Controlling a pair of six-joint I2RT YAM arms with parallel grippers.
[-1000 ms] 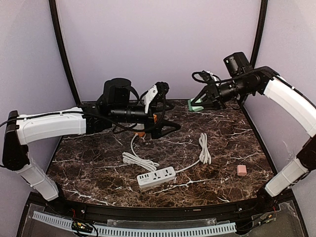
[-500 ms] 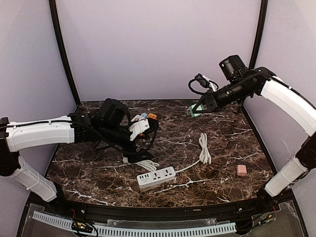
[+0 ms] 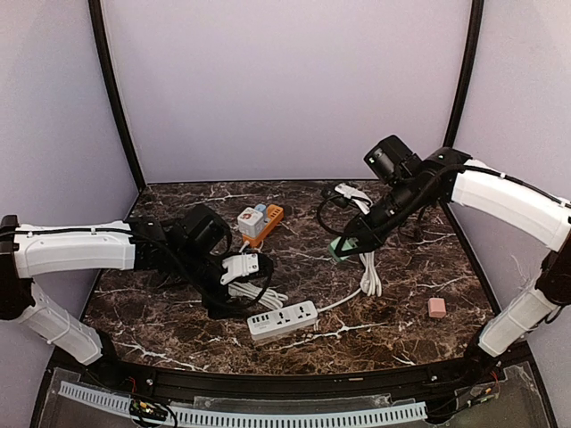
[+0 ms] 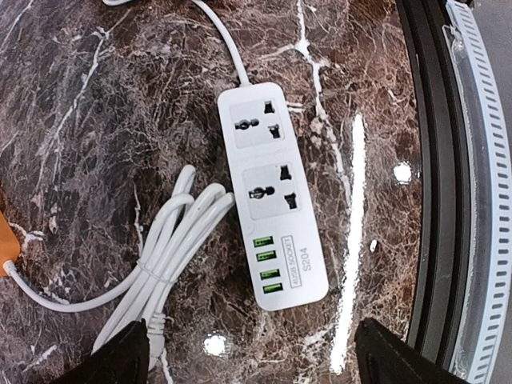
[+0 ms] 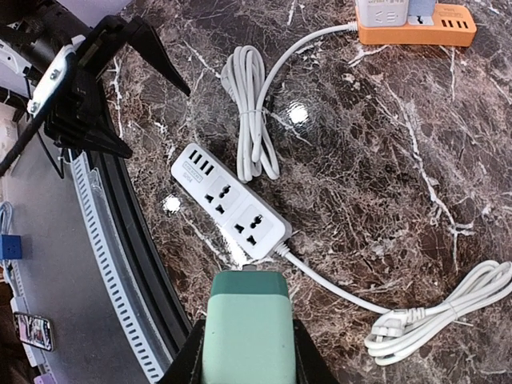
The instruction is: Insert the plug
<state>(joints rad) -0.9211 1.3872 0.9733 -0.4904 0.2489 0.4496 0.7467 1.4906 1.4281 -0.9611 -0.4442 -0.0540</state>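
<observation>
We note white shells on left arm (image 3: pixel 76 248) and right arm (image 3: pixel 504 194), black joints and wrist motors, looping black cables; left gripper (image 4: pixel 252 324) fingers black, tapered.

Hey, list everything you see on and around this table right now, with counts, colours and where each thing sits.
white power strip: one, white, near centre of the table
orange power strip: one, orange, back centre, adapters plugged in
cord bundles: two, white, one left of the white power strip, another to its right
green plug: one, green, held above the table
pink block: one, pink, near right side
table: one, dark marble
left claw: open, above the white power strip
right claw: shut on the green plug
</observation>
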